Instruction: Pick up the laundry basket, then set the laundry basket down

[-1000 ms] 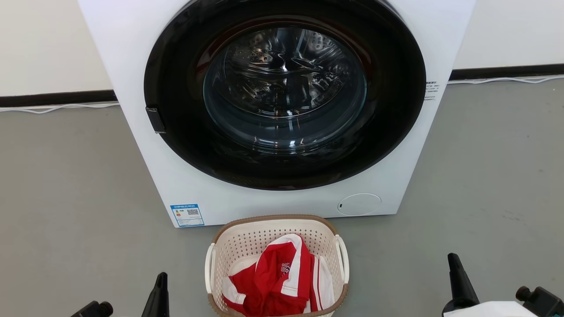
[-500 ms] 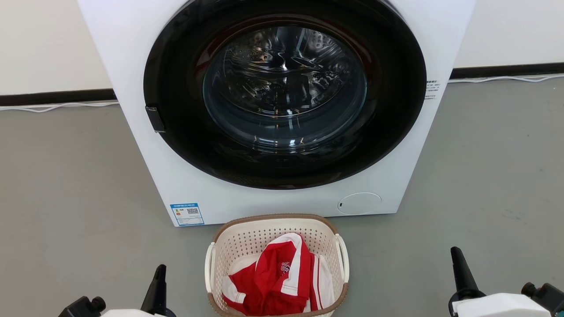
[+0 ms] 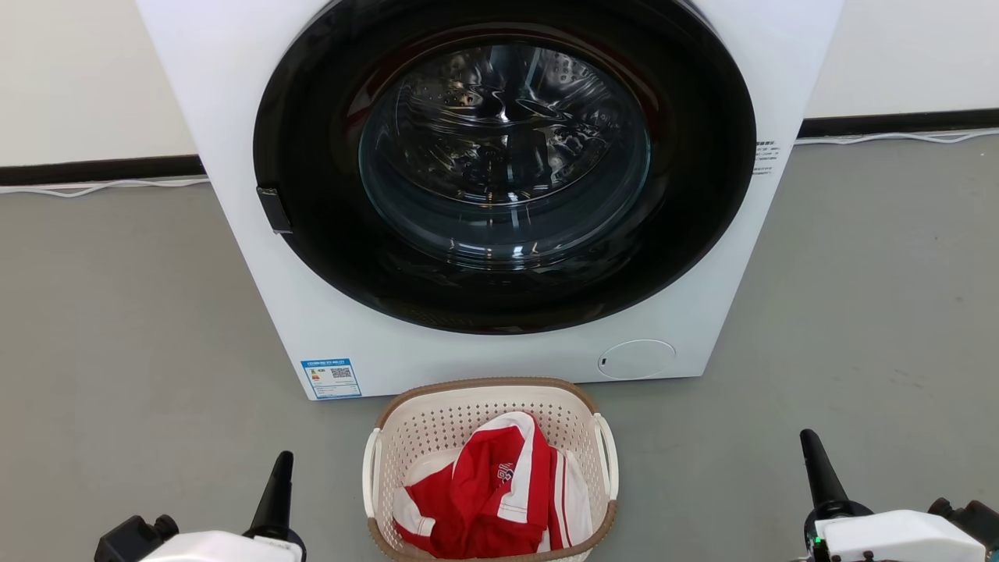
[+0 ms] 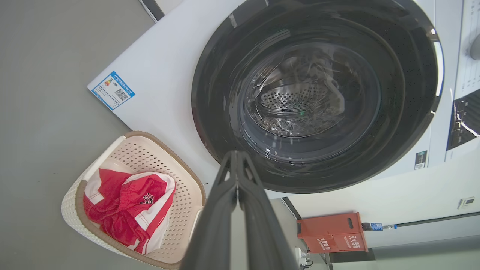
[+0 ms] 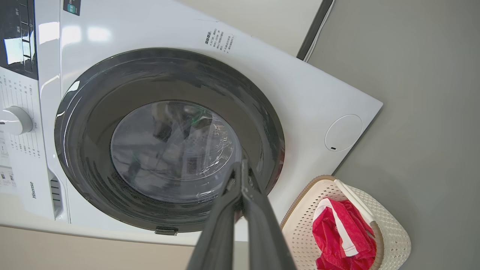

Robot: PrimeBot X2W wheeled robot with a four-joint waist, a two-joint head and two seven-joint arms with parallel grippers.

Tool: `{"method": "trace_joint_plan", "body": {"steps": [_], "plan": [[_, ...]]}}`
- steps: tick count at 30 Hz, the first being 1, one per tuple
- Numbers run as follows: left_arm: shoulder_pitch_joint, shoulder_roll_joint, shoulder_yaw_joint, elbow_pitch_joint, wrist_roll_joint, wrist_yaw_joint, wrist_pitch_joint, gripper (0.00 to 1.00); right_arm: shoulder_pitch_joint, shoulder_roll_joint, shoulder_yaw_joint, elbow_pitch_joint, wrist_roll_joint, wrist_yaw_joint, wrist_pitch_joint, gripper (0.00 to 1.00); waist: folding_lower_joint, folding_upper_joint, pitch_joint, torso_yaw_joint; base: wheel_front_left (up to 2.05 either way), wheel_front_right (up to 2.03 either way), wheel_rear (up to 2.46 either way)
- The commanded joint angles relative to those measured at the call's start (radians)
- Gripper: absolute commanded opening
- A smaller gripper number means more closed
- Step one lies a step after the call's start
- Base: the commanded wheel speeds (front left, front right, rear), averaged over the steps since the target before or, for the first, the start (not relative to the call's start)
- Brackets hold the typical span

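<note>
Left gripper (image 3: 284,464) and right gripper (image 3: 808,442) have edged toward the washing machine (image 3: 226,101), fingers together, laundry basket (image 3: 484,385) just before it; left wrist view adds an orange box (image 4: 330,232) beside it.

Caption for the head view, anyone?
Left claw and right claw, shut, flank laundry basket holding red clothes before washing machine.

The Hisense brand name (image 5: 33,190) stands on the washing machine (image 5: 300,93) front panel; print on its blue sticker (image 3: 331,378) is too small to read.
</note>
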Motion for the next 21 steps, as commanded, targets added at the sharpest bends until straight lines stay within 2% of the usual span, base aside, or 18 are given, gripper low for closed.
{"method": "trace_joint_plan", "body": {"steps": [1, 21], "plan": [[-0.061, 0.011, 0.028, -0.020, -0.036, -0.014, 0.006, 0.00, -0.057, -0.011, 0.008, -0.027, 0.033, 0.005, 0.015, 0.00, -0.0001, -0.0001, 0.000, 0.000, 0.00, 0.00, 0.00], [-0.111, 0.009, 0.064, 0.006, -0.267, -0.056, 0.065, 0.00, -0.089, -0.011, -0.012, -0.030, 0.237, 0.006, 0.074, 0.00, -0.0001, -0.0001, 0.005, 0.000, 0.00, 0.00, 0.00]]}}
